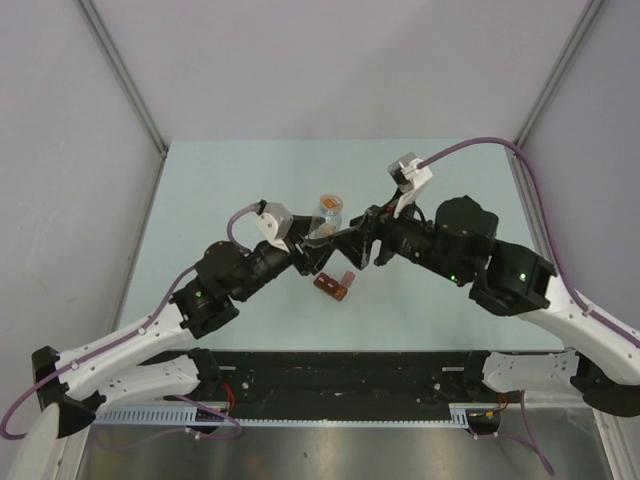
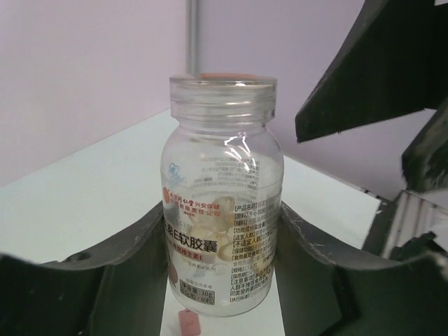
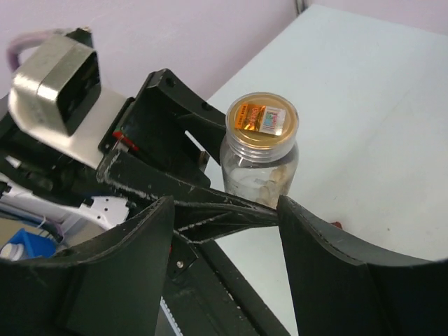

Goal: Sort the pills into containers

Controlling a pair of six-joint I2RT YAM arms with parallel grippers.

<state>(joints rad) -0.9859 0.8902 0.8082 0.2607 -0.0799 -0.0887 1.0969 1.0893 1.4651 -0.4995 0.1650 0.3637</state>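
Observation:
My left gripper (image 1: 318, 238) is shut on a small clear round bottle (image 1: 328, 218) and holds it upright above the table. In the left wrist view the bottle (image 2: 222, 203) fills the gap between the jaws, with pale pills (image 2: 210, 234) inside and a gold foil seal (image 3: 260, 117) across its mouth. My right gripper (image 1: 366, 244) stands open just right of the bottle with nothing between its fingers (image 3: 318, 259). The dark red containers (image 1: 335, 286) lie on the table below both grippers. A corner of them (image 2: 189, 324) shows under the bottle.
Pale green table (image 1: 200, 200) with grey walls on three sides. A black rail (image 1: 340, 375) with the arm bases runs along the near edge. My left gripper's finger (image 3: 210, 210) crosses in front of the right gripper's jaws.

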